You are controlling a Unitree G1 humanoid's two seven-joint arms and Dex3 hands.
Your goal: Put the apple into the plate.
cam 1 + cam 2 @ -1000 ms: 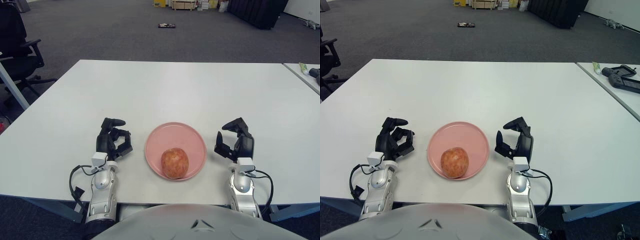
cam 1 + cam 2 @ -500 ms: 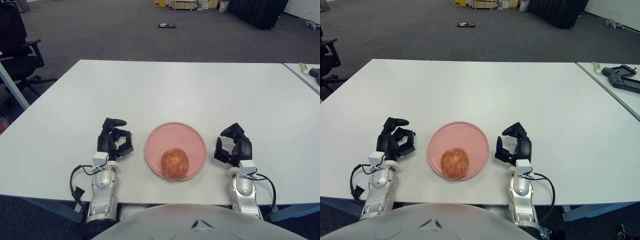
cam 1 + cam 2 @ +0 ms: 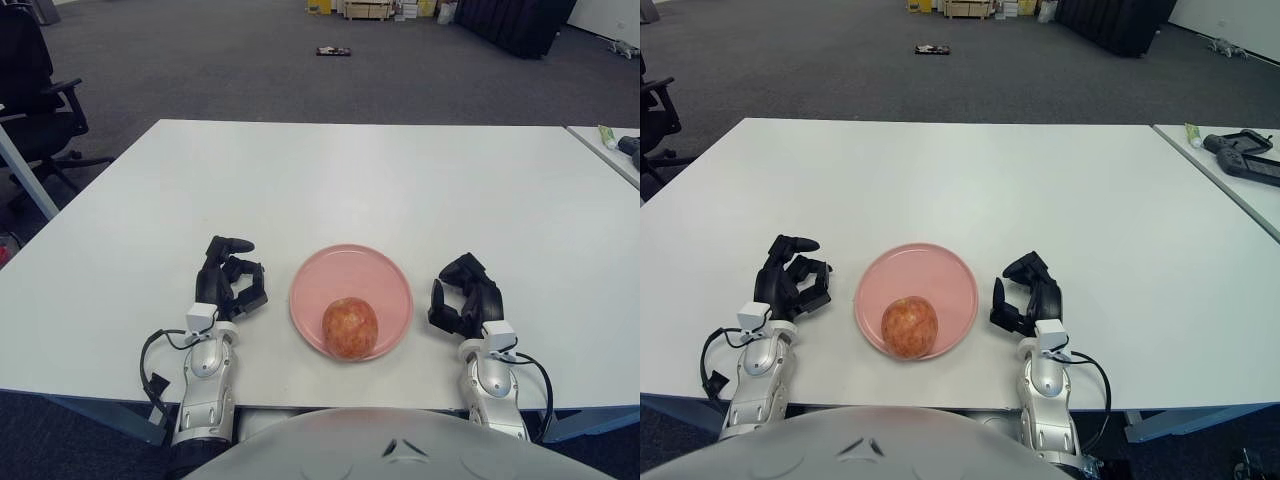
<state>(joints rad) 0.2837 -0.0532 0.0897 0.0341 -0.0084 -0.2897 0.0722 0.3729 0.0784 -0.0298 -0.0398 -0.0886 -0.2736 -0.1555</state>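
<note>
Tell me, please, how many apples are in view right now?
1. The apple sits in the near part of the pink plate, between the left hand and the right hand. Nothing looks hidden.

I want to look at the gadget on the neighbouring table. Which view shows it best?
The right eye view: the dark device on the side table shows almost whole there. The left eye view catches only its end at the picture's right edge.

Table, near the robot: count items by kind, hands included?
Apple: 1, lying in the plate
Plate: 1, pink
Hands: 2, left hand and right hand, one beside the plate on each side, holding nothing
Total: 4
</note>
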